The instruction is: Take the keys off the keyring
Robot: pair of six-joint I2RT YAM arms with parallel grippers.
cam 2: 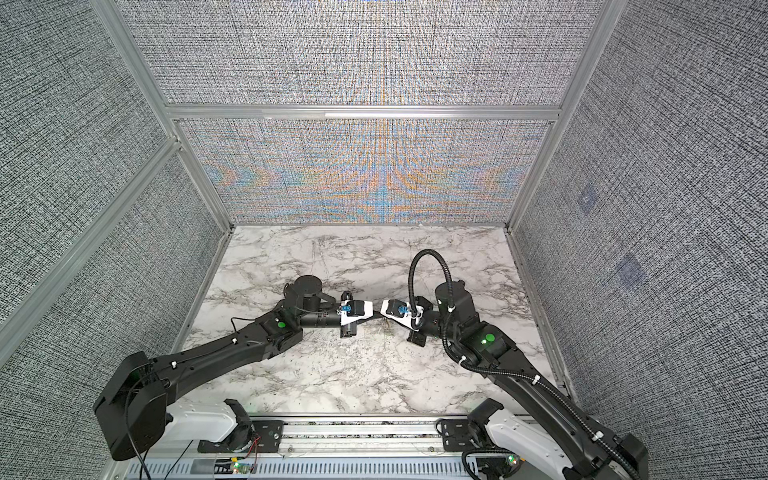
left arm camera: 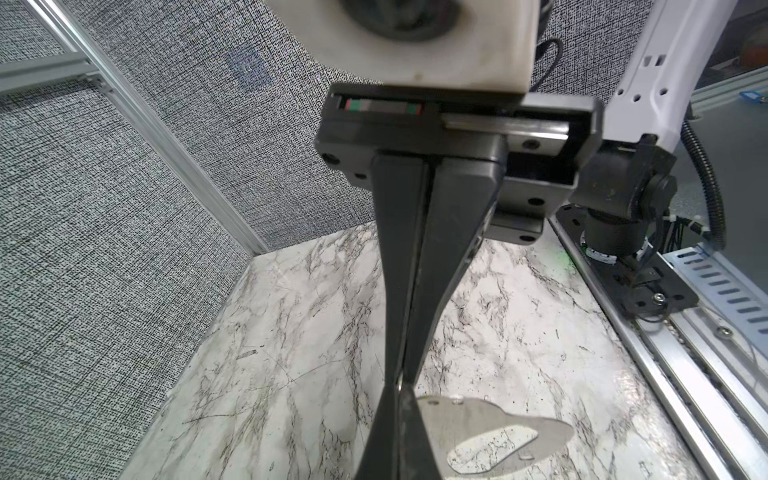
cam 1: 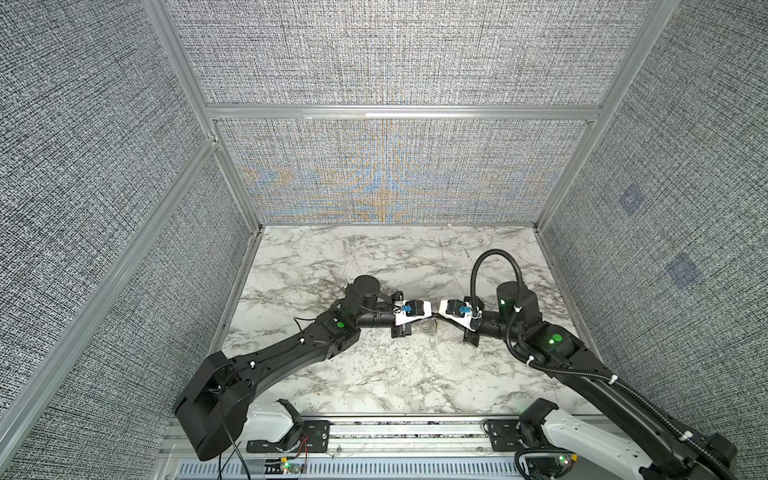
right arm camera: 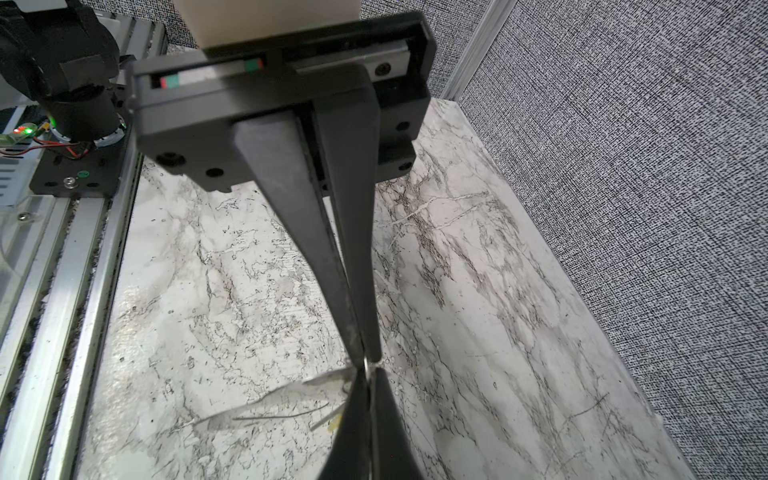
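In both top views the left gripper and right gripper meet tip to tip above the middle of the desk, both closed. What they pinch is too small to read there.

The left wrist view shows the left gripper clamped on one end of the keyring, whose slotted plate slants down toward the desk's front edge.

The right wrist view shows the right gripper shut on a thin metal bit at that same end. A yellowish scrap beside it is probably one of the keys.

This looks like the pull-off. Hold the left rigid and draw the right away slowly along the loop's opening, without twisting.
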